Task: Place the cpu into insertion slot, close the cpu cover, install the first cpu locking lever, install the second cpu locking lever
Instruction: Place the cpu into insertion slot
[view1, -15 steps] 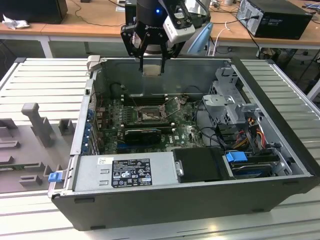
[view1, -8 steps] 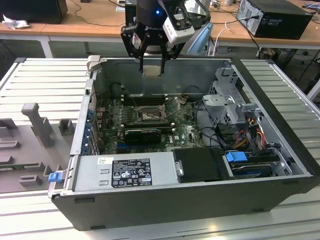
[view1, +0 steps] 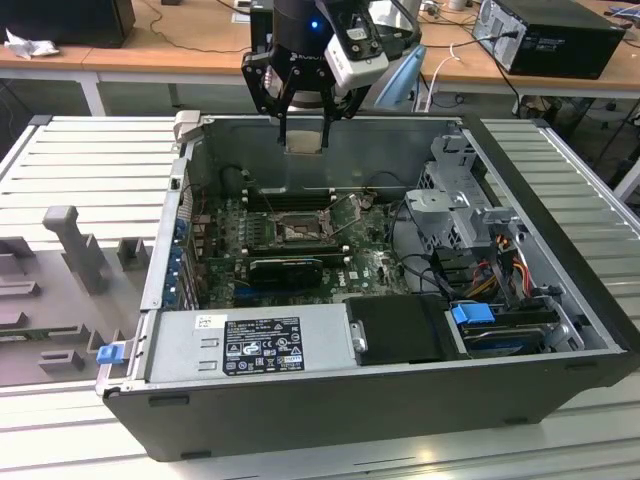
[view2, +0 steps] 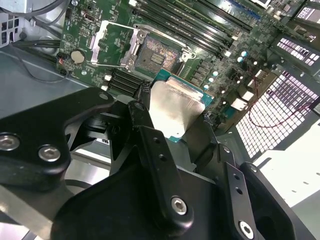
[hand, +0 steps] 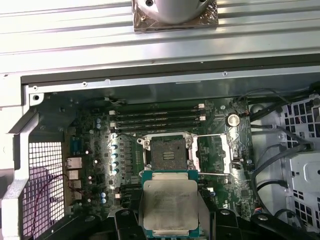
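My gripper (view1: 303, 138) hangs above the back wall of the open computer case (view1: 560, 300), shut on the cpu (view1: 303, 141), a flat silvery-beige square with a green edge. Both wrist views show the cpu (view2: 175, 107) (hand: 170, 202) held flat between the black fingers (view2: 150, 145) at two opposite edges. The insertion slot (view1: 297, 232) (hand: 166, 152) (view2: 152, 57) is a dark square socket on the green motherboard, bare and uncovered, well below the chip. The cpu cover (hand: 214, 155) (view2: 111, 42), a thin metal frame with a window, is swung open beside the socket.
Long black memory slots (hand: 155, 117) run beside the socket. A black card (view1: 285, 268) sits on its near side. A grey power supply (view1: 250, 345) fills the case front, with a drive cage (view1: 460, 205) and cables on the exterior view's right. Grey fixtures (view1: 75, 240) stand outside on the left.
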